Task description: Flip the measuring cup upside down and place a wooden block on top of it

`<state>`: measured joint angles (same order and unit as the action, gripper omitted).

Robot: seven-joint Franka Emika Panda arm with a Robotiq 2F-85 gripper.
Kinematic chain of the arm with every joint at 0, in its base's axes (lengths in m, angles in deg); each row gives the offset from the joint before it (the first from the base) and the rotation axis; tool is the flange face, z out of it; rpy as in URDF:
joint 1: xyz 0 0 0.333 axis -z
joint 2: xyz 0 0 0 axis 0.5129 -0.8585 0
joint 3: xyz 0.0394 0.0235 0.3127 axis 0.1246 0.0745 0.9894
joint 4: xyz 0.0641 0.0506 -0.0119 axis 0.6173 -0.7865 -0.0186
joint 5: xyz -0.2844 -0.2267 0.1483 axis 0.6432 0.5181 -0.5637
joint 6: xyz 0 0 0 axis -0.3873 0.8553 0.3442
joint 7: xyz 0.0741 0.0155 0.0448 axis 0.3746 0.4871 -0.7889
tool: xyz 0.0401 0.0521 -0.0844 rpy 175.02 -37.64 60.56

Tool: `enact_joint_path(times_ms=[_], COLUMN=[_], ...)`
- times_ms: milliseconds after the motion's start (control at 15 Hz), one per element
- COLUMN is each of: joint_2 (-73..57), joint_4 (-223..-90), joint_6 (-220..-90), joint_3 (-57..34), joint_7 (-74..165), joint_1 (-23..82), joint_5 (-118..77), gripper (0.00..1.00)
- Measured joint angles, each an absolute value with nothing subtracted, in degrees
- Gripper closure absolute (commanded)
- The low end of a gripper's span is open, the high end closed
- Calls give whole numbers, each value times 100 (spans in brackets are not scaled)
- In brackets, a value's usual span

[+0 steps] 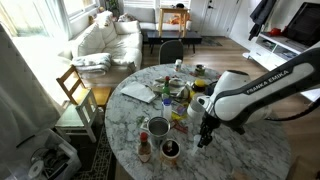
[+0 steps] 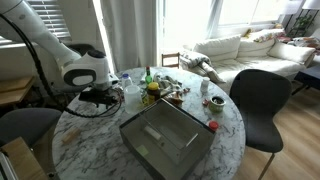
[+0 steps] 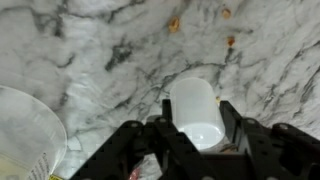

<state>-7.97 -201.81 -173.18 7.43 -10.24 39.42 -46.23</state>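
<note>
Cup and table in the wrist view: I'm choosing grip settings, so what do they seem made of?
Cup: probably plastic, whitish and faintly translucent, smooth with a soft, even sheen. Table: white with grey veins and a dull gloss, so marble or a marble-look top; the picture cannot settle which.

A round marble table (image 1: 130, 118) holds a round tin (image 1: 157, 127), a small bottle (image 1: 144, 150) and a dark cup (image 1: 170, 150). A grey tray (image 2: 165, 135) lies on it. A wooden chair (image 1: 73, 88) stands beside the table, with a white sofa (image 1: 105, 40) beyond.
</note>
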Motion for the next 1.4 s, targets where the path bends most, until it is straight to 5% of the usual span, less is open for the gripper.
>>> enact_joint_path(times_ms=[1000, 1133, 1400], joint_2=[-623, -612, -605], joint_4=[-20215, -20222, -20284], joint_6=[-16505, -16457, -16460], joint_3=[133, 82, 52], joint_7=[1240, 1591, 2065], joint_1=[3423, 3344, 3294], joint_5=[-3256, -3121, -3110], gripper=[74, 24, 4])
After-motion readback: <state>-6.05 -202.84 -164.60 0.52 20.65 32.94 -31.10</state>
